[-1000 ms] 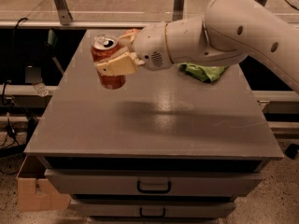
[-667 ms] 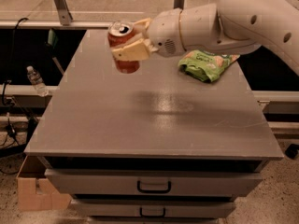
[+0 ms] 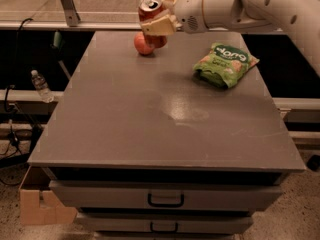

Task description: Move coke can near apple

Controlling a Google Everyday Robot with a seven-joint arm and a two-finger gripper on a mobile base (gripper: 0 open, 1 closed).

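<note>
Nearest, a grey cabinet (image 3: 165,134) shows two handled drawers (image 3: 165,199) above a speckled floor. Its flat top carries the apple (image 3: 143,44) near the far edge. A cardboard box (image 3: 37,206) sits on the floor, well forward and left of the apple. A green snack bag (image 3: 226,64) lies right of the apple, apart. The coke can (image 3: 151,9) is held up in front of the apple, long axis near upright, silver top tipped toward the camera. The gripper (image 3: 160,14) is clamped on the can, above the apple.
</note>
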